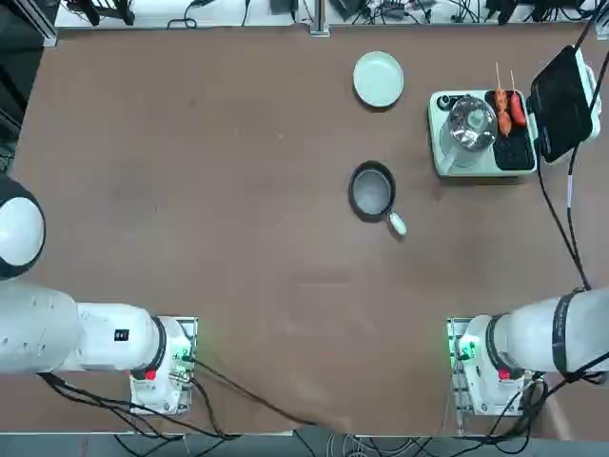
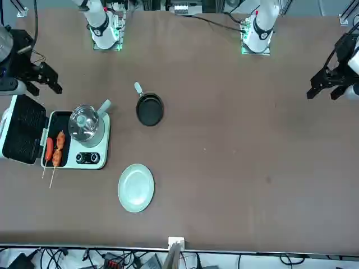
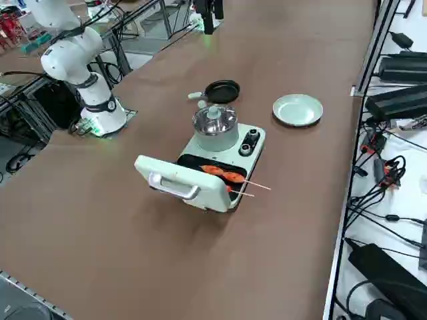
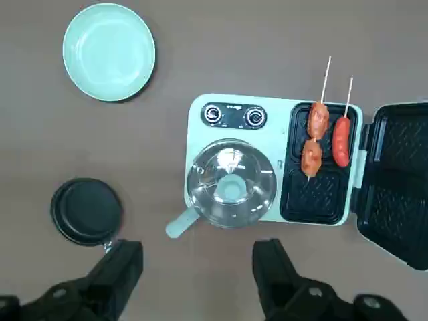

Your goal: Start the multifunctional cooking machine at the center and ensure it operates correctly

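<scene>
One multifunctional cooking machine (image 4: 267, 160) sits on the brown table (image 1: 190, 190), toward the far right from the robot's side. It is a pale green rectangular box with rounded corners, carrying one round pot with a clear glass lid (image 4: 231, 182), one black ridged grill plate (image 4: 317, 190) and one hinged lid (image 4: 394, 180) thrown open, its inner face ridged too. Two skewers lie on the grill, one with two orange-red pieces (image 4: 313, 140), one with a single sausage (image 4: 342, 139). The wrist view shows two small dark knobs (image 4: 234, 116) side by side. Near the machine stand one small round black pan (image 1: 372, 189) with a white handle and one smooth pale green plate (image 1: 378, 78). The right gripper (image 4: 198, 267) hangs above the table just beside the machine, fingers spread wide, holding nothing.
</scene>
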Robot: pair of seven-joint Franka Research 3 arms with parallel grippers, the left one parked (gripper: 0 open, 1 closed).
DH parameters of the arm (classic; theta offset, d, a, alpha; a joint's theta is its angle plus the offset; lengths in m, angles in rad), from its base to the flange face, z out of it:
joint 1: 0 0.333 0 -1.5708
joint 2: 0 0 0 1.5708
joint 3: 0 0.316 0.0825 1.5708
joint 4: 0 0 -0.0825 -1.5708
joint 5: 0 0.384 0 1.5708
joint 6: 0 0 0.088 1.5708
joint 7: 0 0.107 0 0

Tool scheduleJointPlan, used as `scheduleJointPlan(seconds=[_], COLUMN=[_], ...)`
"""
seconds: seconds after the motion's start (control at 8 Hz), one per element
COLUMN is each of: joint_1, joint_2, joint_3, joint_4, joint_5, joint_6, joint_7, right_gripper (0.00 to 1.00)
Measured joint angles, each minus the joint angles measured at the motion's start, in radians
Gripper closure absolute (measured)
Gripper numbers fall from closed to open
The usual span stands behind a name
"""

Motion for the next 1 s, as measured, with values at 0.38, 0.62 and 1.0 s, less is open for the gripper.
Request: scheduleJointPlan(seconds=[0.38, 0.62, 1.0], joint_1=[0.0, 0.0, 0.0], joint_2=[0.0, 0.002, 0.038], joint_3=[0.0, 0.0, 0.0], joint_4=[0.0, -0.007, -0.058], joint_5=[0.001, 0.002, 0.002], joint_6=[0.007, 0.026, 0.101], joint_7=[-0.003, -0.003, -0.002], right_gripper=[0.0, 0.0, 0.0])
